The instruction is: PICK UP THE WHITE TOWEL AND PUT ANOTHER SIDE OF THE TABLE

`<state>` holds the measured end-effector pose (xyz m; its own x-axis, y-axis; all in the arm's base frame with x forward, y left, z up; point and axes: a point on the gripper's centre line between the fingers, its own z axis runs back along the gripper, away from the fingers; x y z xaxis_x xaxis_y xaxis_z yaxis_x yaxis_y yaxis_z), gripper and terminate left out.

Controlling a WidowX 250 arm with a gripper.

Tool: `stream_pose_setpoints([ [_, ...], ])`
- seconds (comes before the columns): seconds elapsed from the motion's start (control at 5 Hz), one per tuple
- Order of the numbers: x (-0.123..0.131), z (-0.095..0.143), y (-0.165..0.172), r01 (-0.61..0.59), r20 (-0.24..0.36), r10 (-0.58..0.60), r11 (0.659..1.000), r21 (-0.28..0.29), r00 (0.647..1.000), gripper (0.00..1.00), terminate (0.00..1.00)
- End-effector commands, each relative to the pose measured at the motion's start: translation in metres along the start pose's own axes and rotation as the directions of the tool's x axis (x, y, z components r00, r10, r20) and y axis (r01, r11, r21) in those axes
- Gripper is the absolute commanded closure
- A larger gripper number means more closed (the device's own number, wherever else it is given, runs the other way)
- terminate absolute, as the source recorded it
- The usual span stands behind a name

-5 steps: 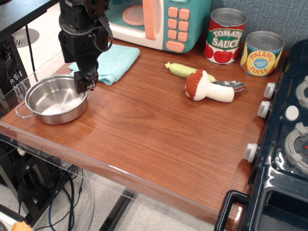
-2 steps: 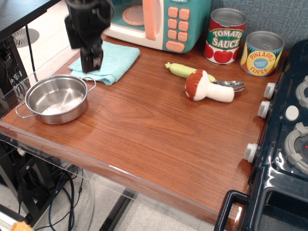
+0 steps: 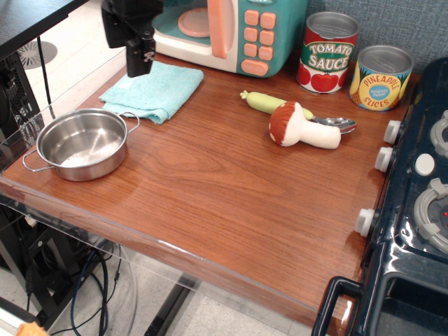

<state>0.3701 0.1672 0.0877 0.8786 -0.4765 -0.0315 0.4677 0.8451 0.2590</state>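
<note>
observation.image: white towel lies flat, upper left of the bench, untouched. Pincer hangs over its far left edge; we cannot tell its opening. Risks we see: pinching just one fold, or bumping the steel pot.

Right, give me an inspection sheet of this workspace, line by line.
Surface: table, glossy wood grain, clear plastic edge.
Job's things: white towel folded flat at the back left corner, not held.
Clutter: steel pot, toy microwave, tomato sauce can, pineapple can, plush mushroom, spoon, toy stove.
Grippers: gripper above the towel's far edge, empty; jaw state unclear.
Cables: bundle under the table.
Surroundings: blue fabric wall.
</note>
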Motion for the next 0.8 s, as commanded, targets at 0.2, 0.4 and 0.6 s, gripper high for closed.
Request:
stream_pose_setpoints([
  [0.2,0.014,-0.024,0.032,-0.074,0.057,0.079,0.993,-0.088,0.995,0.00,0.00],
  [0.4,0.015,-0.033,0.035,-0.094,0.077,0.105,0.987,-0.127,0.992,0.00,0.00],
  [0.6,0.019,-0.042,0.033,-0.091,0.087,0.105,0.983,-0.157,0.991,0.00,0.00],
])
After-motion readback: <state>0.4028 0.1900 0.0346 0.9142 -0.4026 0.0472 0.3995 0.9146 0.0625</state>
